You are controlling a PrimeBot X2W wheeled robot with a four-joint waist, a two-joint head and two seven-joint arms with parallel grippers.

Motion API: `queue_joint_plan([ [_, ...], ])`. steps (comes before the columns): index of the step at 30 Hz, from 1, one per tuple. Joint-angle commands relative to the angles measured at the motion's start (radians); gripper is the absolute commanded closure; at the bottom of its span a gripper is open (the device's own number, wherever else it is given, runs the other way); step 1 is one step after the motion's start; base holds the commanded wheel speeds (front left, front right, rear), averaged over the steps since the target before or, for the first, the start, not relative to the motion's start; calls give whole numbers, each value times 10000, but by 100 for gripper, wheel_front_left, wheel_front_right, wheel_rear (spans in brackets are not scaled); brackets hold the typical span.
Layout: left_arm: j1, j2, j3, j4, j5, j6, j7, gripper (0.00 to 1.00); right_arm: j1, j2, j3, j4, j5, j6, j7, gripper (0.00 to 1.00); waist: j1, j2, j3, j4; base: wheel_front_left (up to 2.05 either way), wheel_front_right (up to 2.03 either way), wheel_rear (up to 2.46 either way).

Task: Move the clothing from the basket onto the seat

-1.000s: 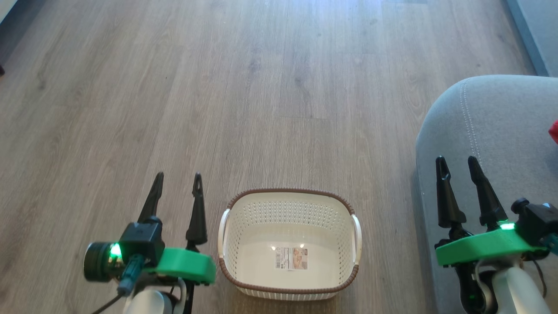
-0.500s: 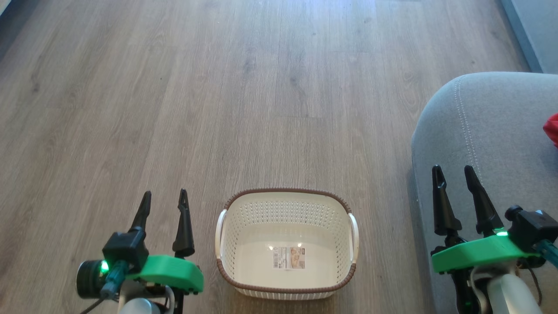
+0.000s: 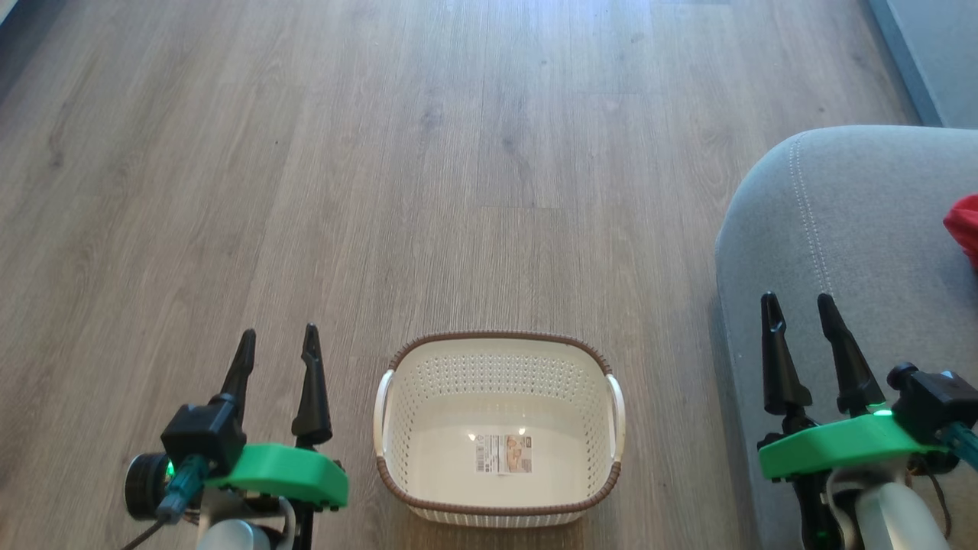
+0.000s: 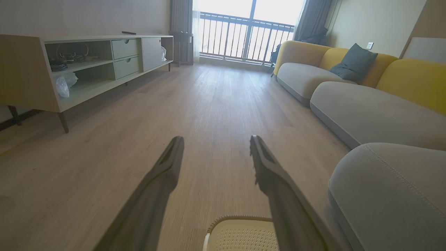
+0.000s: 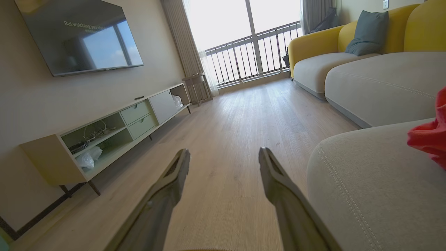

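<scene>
The clothing [image 3: 964, 229] shows as a bunched fold of soft red fabric at the right edge of the head view, lying on the seat [image 3: 863, 229]. That seat is a large grey upholstered cushion with a rounded corner and a line of pale double stitching curving along its edge. In the right wrist view the red fabric [image 5: 428, 139] sits on top of the same cushion, right of the fingers.

The basket [image 3: 497, 334] stands on the floor just left of the seat, between the 2 arms. It is cream-white perforated plastic, a rounded rectangle with a brown woven-look rim and 2 white side handles. The label sticker [image 3: 503, 453] on its smooth bottom is in plain sight.

The left pincer [image 3: 279, 331] hangs over the floor beside the basket, its 2 dark tapered fingers spread wide with nothing between them. The right pincer [image 3: 796, 298] hovers over the seat's near edge, likewise spread wide and holding nothing.

The floor [image 3: 382, 153] is matt grey-brown wood-grain planking. The wrist views show a low pale media cabinet [image 4: 87, 66] with open shelves and drawers, a wall television [image 5: 80, 35], a railed balcony window [image 4: 244, 38] and a long sofa with yellow backs [image 4: 411, 80] and a dark grey pillow [image 4: 353, 62].
</scene>
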Motion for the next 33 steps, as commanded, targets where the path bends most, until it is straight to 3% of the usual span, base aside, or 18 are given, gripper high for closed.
queue_joint_plan([
  [1,-192,-12,357,-328,11,-19,-49,0,-247,31,228,-281,-18,0,-49,0,0,0,-5,-5,0,0,0],
  [33,-254,-13,457,-166,-362,1,-49,0,-395,35,258,-185,66,0,-49,0,0,0,86,-134,0,0,0],
])
